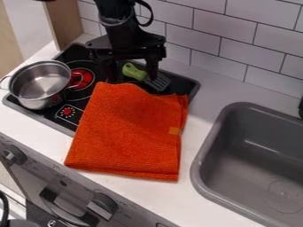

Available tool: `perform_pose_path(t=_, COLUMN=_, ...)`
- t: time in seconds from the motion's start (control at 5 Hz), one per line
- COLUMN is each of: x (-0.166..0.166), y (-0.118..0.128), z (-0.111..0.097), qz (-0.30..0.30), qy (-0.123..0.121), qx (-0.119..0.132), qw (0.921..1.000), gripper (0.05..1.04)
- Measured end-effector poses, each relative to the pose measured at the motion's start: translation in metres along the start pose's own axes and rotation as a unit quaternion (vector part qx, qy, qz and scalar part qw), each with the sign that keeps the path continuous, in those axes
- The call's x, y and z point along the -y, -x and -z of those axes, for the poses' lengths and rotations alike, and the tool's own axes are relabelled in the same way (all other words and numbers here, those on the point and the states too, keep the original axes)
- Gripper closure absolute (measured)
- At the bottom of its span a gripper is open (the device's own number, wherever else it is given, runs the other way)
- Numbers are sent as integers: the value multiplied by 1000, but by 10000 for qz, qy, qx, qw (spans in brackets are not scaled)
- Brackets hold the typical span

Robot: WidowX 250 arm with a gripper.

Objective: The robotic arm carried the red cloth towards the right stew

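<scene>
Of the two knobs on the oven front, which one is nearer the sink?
The right-hand knob in the view, below the red cloth; the other knob sits farther left, below the pot.

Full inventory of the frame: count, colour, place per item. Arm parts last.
folded cloth: 1, orange-red, across cooktop and counter
pot: 1, silver, cooktop's left end
spatula: 1, green handle, grey blade, behind cloth
cooktop: 1, black with red markings, on counter
counter: 1, white, around cooktop and sink
sink: 1, grey, right
knobs: 2, dark grey, front panel
handle: 1, dark grey, between knobs
tiled wall: 1, white, back
upright panel: 1, brown, upper left
unidentified object: 1, black, right edge
gripper: 1, black, open, over spatula
arm: 1, black, from top edge
</scene>
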State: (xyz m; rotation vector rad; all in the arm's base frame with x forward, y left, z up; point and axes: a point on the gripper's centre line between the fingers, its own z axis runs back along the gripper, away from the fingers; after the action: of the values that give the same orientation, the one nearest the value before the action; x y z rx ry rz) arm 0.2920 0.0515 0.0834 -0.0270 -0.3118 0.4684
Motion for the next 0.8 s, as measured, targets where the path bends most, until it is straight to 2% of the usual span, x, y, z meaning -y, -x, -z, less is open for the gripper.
perform_pose_path(t=0.2, x=-2, y=5, z=6, qz=-16, qy=-42, qx=-131, qw=9999, gripper=84)
perform_pose_path(t=0.4, x=-12, y=10, z=9, qz=-263, qy=-108, qx=-222, qw=9994, gripper=84)
perform_pose_path(t=0.6, x=-26, y=26, z=9, qz=-606, qy=-185, qx=-259, qw=9977, gripper=130)
perform_pose_path(t=0.8, x=-31, y=32, z=10, qz=-714, qy=-382, qx=-370, qw=9960, gripper=387)
